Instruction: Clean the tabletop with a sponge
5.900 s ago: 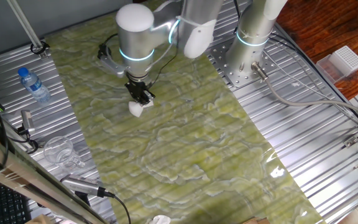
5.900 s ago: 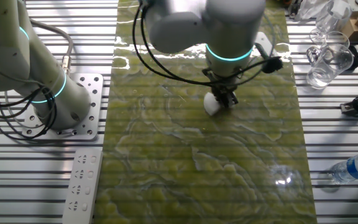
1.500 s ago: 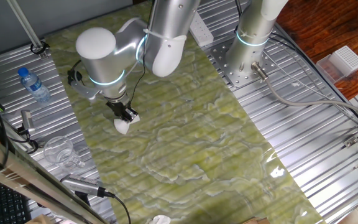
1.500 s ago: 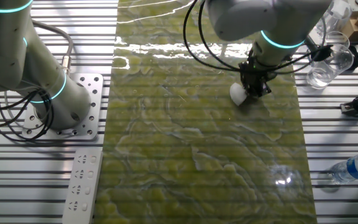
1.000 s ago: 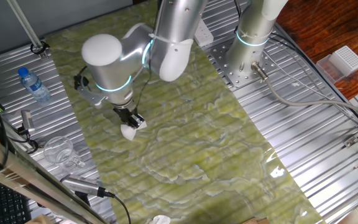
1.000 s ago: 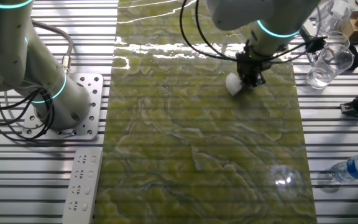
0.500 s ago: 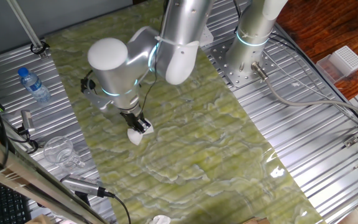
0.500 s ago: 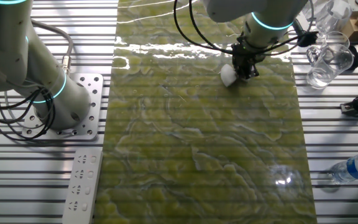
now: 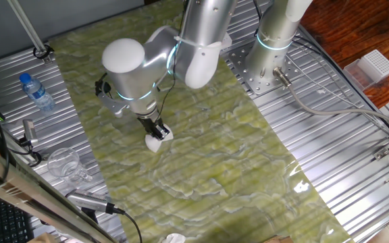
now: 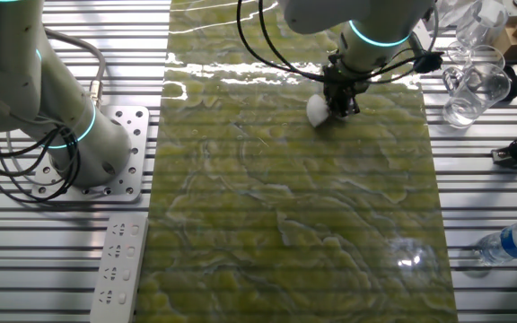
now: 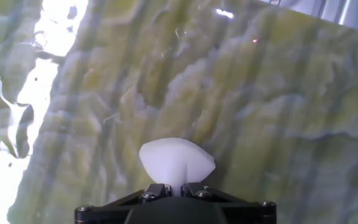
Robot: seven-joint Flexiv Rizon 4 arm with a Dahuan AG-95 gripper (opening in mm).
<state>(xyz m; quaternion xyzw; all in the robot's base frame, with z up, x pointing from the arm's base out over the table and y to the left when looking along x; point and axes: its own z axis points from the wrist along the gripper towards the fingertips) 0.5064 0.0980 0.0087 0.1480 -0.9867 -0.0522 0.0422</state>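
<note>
Your pincer [image 11: 174, 185] pinches the sponge [image 11: 177, 161] by its middle — press harder against the tabletop [image 11: 278, 112] below and the soft block could fold or slip free.

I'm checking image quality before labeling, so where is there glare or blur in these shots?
Hand view: a blown-out white glare strip on the tabletop at left, and the sponge in the pincer looks soft. The other fixed view: bright reflections along the tabletop's far end and a small glint near the bottle. One fixed view: evenly lit.
</note>
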